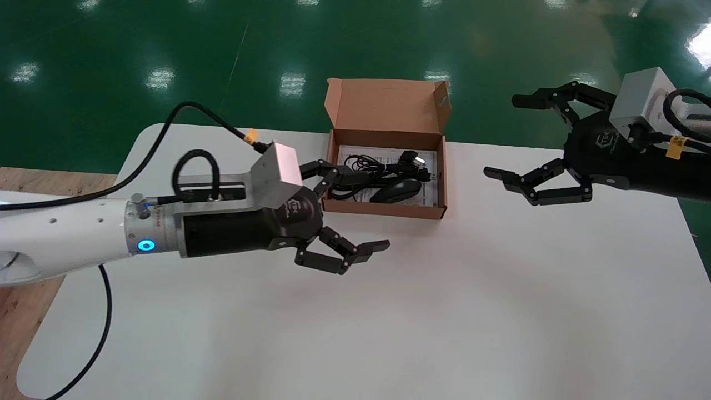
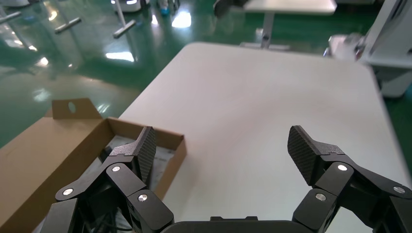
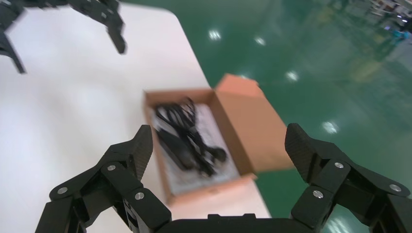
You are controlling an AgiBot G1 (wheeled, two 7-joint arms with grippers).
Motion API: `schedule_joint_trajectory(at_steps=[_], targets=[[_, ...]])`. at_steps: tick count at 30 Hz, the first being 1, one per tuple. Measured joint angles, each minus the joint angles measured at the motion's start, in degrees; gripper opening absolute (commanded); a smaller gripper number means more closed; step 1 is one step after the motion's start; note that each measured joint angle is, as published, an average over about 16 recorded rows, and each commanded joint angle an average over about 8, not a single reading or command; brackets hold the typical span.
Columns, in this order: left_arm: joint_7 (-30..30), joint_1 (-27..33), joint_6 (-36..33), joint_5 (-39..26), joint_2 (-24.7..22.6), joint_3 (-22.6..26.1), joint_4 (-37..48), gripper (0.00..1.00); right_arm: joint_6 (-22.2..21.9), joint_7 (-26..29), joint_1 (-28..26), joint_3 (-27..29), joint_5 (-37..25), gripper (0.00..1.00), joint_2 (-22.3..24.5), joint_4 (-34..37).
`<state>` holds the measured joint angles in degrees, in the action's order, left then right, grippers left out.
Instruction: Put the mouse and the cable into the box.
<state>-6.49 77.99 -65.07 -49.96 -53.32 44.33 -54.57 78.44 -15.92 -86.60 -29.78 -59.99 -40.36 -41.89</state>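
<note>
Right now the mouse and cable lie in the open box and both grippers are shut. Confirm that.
Not quite. The head view shows the left gripper and the right gripper both open, fingers spread and empty. The mouse and cable do lie in the open box.

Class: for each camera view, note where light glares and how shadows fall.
Head view: ceiling lights glare as white patches on the floor; the table carries only faint, soft shadows. Left wrist view: bright glare on the floor beyond the box. Right wrist view: small light spots on the floor past the box.
</note>
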Motion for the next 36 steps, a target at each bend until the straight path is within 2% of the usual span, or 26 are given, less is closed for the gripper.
schedule_joint_trajectory(at_steps=[23, 29, 36], targets=[[15.1, -14.5, -18.2, 7.1, 16.1, -25.0, -16.8, 1.00, 6.3, 23.1, 21.8, 11.9, 15.8, 1.00, 4.6, -27.6], [17.1, -16.6, -20.9, 8.1, 18.5, -28.8, -19.2, 1.00, 7.3, 26.6, 25.3, 13.9, 18.4, 1.00, 5.4, -32.1], [17.6, -17.2, -21.7, 8.4, 19.1, -29.9, -19.9, 1.00, 7.7, 27.7, 26.6, 14.6, 19.3, 1.00, 5.7, -33.6]])
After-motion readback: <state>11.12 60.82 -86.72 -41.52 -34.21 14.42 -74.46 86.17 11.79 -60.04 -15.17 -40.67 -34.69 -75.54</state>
